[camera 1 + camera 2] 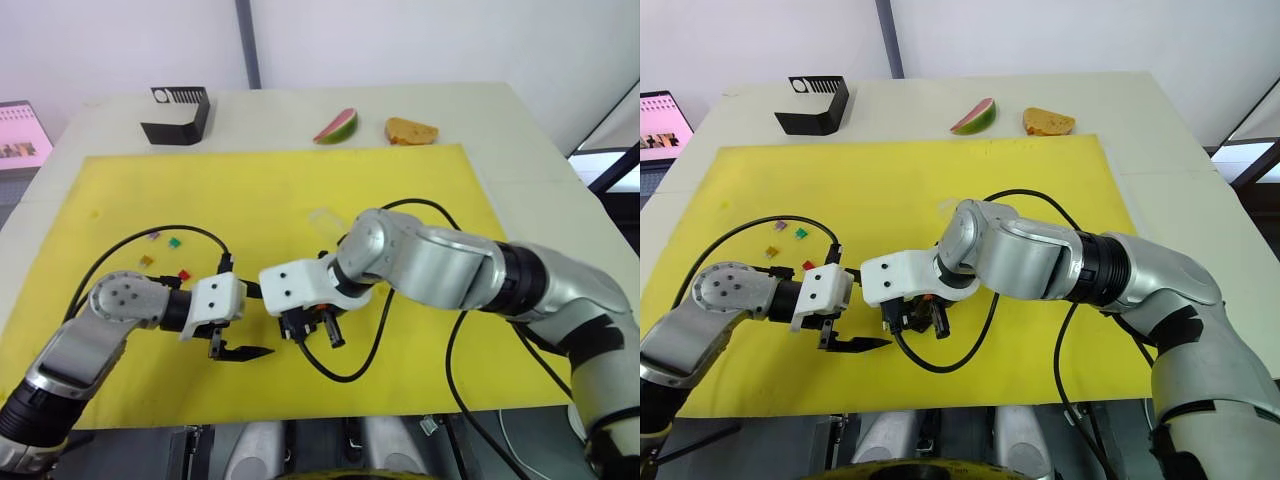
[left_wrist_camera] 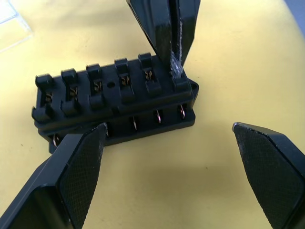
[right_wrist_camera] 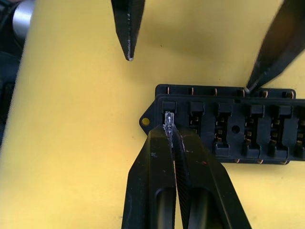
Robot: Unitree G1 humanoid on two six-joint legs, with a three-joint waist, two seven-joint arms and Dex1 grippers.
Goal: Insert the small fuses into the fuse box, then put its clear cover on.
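Note:
The black fuse box (image 2: 114,100) lies on the yellow mat, its row of slots facing up. My right gripper (image 3: 168,128) is shut on a small grey fuse (image 3: 168,118) and holds it at the box's end slot. My left gripper (image 2: 169,129) is open beside the box, one finger (image 2: 71,176) at its long side. In the left eye view both grippers, left (image 1: 240,352) and right (image 1: 315,332), meet at the mat's front middle. Loose fuses lie to the left: purple (image 1: 153,236), green (image 1: 174,242), tan (image 1: 146,261) and red (image 1: 184,275). The clear cover (image 1: 325,222) rests behind the right arm.
A larger black box (image 1: 178,113) with a slotted top stands at the back left of the table. A watermelon slice (image 1: 337,126) and a piece of bread (image 1: 411,131) lie beyond the yellow mat (image 1: 250,190). Black cables loop over the mat by both arms.

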